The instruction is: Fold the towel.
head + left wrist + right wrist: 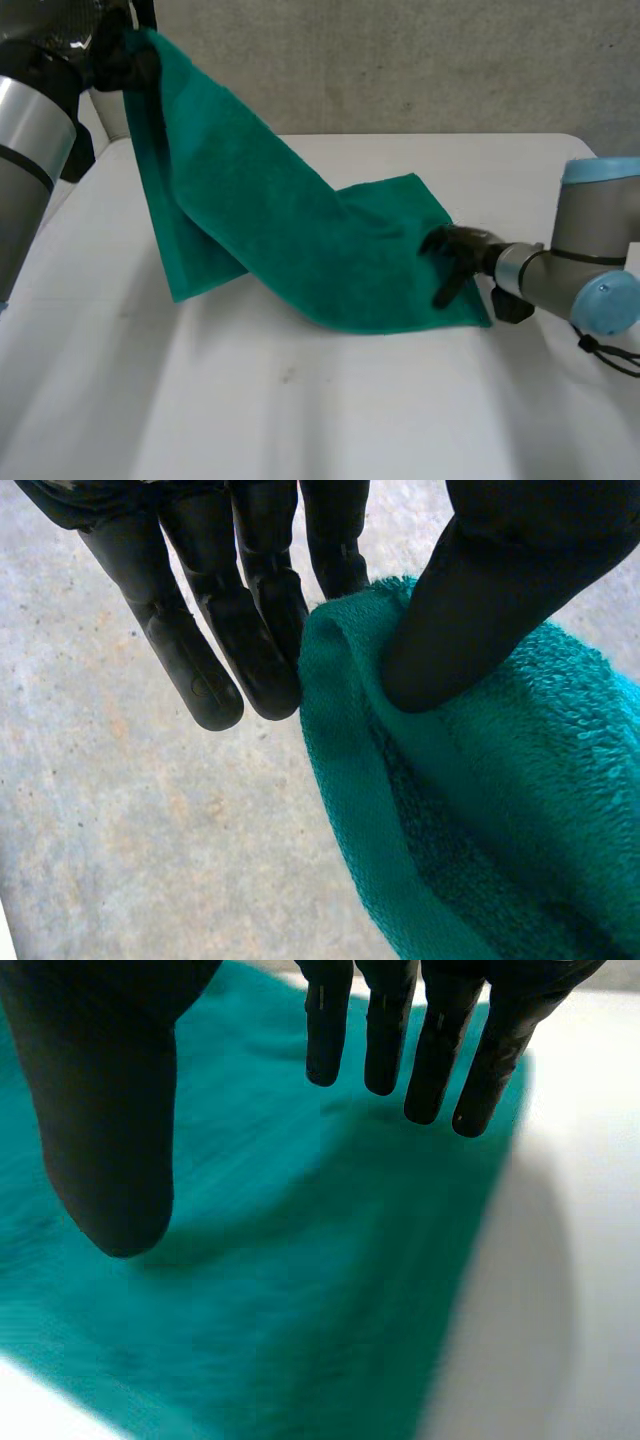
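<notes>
The green towel (300, 240) lies partly on the white desk (300, 420), and one of its corners is lifted high toward 10 o'clock. There the left hand (118, 58) holds it. In the left wrist view the thumb presses the hem against the straight fingers (250, 630), so the cloth is pinched. In the head view this hand is in front of the cloth and cut off at the edge. The right hand (458, 248) is at 3 o'clock, over the flat end of the towel. Its fingers (435, 1060) are straight, apart from the thumb, and hold nothing. Whether they touch the cloth I cannot tell. The raised part hides the desk behind it.
</notes>
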`<state>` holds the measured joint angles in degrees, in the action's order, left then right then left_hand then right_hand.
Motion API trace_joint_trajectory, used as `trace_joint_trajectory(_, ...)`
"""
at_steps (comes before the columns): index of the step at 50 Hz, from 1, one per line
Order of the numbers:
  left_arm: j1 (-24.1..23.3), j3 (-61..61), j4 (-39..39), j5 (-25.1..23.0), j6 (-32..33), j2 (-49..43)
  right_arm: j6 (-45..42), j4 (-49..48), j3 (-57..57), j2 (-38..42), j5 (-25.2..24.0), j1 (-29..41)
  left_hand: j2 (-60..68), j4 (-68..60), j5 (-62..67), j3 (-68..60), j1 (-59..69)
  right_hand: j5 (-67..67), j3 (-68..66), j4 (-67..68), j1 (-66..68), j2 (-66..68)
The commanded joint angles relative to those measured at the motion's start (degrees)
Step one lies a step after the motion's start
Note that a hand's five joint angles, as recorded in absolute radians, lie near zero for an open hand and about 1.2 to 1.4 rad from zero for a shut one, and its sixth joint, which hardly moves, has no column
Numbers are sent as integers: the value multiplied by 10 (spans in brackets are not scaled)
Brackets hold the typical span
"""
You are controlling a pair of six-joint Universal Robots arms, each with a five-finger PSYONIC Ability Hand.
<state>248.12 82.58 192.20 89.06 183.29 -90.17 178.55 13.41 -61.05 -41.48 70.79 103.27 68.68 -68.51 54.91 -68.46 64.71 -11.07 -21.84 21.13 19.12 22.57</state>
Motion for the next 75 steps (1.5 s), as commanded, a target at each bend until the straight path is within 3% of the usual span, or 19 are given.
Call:
trace_joint_trajectory(1, 1, -44, -8, 1, -1, -11, -1, -7, -41, -11, -18, 23, 113, -115, 151, -115, 153, -18, -10, 17, 37, 3)
trace_joint_trajectory(14, 17, -39, -9, 1, -2, -40, -55, -43, -152, -128, -17, 13, 113, -115, 151, -115, 153, -65, -57, 64, 85, 50)
trace_joint_trajectory(19, 40, -17, -8, 2, -3, -56, -160, -93, -253, -181, -15, 13, 113, -115, 151, -115, 153, -70, -62, 70, 90, 55)
trace_joint_trajectory(25, 51, -9, -7, 3, -16, -75, -210, -122, -292, -179, -13, 11, 113, -115, 151, -115, 153, -83, -76, 83, 103, 68)
trace_joint_trajectory(42, 58, 1, -7, 3, -45, -78, -222, -166, -275, -147, 19, 12, 113, -115, 151, -115, 153, -178, -170, 177, 197, 163)
trace_joint_trajectory(67, 57, 4, -8, 1, -45, -77, -223, -171, -230, -103, 22, 18, 113, -115, 151, -115, 153, -257, -249, 256, 276, 242)
trace_joint_trajectory(75, 57, 4, -8, 1, -45, -77, -223, -182, -198, -87, 49, 19, 113, -115, 151, -115, 153, -294, -286, 293, 313, 279)
